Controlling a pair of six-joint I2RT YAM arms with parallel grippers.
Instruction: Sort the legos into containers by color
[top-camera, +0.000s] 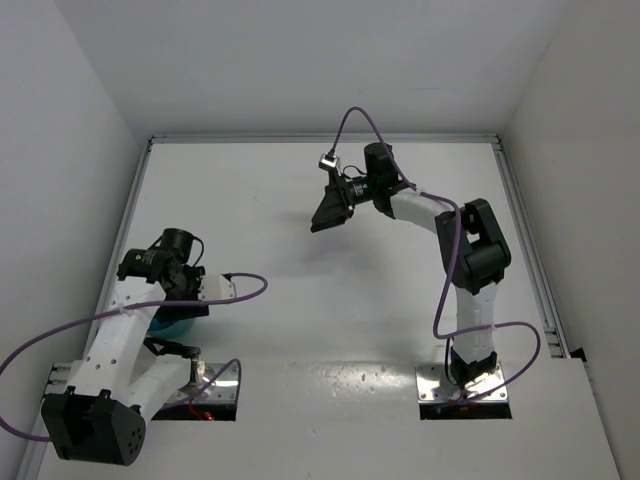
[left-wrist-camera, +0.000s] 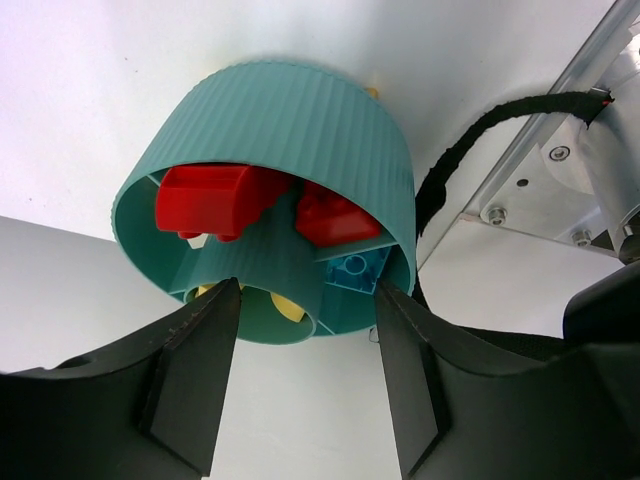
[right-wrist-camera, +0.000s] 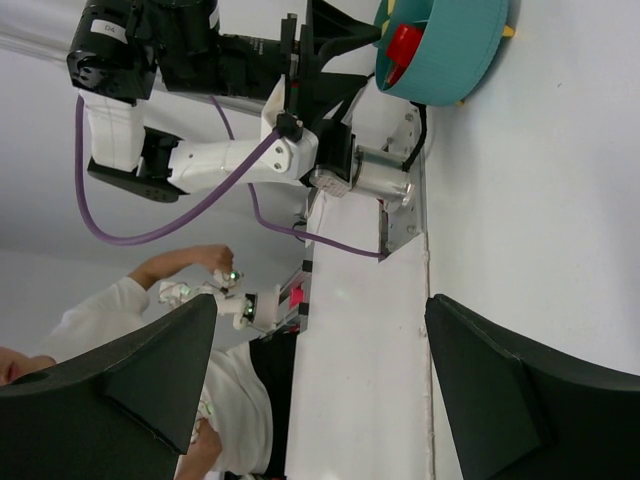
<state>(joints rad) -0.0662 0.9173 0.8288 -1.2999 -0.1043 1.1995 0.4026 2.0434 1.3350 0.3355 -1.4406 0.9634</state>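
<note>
Teal bowl, red legos, blue lego

A white desk sits inside white walls. The left arm is folded low over the desk's near-left corner, its black wrist above a round teal plastic bowl, of which only a sliver shows under the arm. The right arm stands on a shiny metal base plate and stretches left toward the middle of the desk, its black fingers pointing down-left, well apart from the bowl. Purple cables loop from both arms
</note>
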